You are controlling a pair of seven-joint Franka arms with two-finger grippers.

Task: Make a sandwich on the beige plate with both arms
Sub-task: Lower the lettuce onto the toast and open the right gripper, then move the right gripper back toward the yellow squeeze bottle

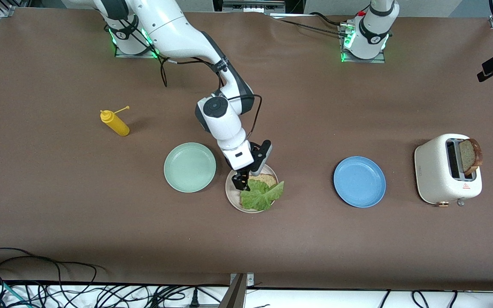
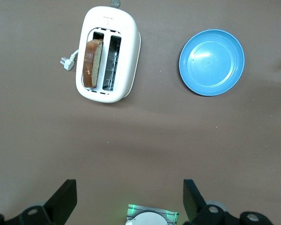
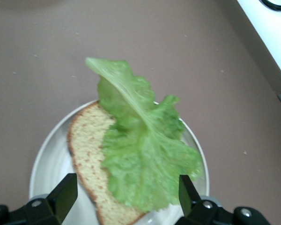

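Right gripper (image 1: 243,183) over beige plate (image 1: 232,192), fingers apart, holding nothing. Lettuce leaf (image 3: 143,150) lies on bread slice (image 3: 86,154) on plate, just under gripper. Left gripper (image 2: 129,199) open, waiting high above table.

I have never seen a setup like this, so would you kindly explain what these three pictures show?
Two white robot arms stand at a brown table. One picture looks down from a camera facing them; the other two come from cameras on each arm's wrist. The right gripper, open and holding nothing, hangs over the beige plate, where a lettuce leaf lies on a bread slice. The left gripper is open and waits high above the table. Also there: a green plate, a blue plate, a mustard bottle and a toaster with a second slice in it.
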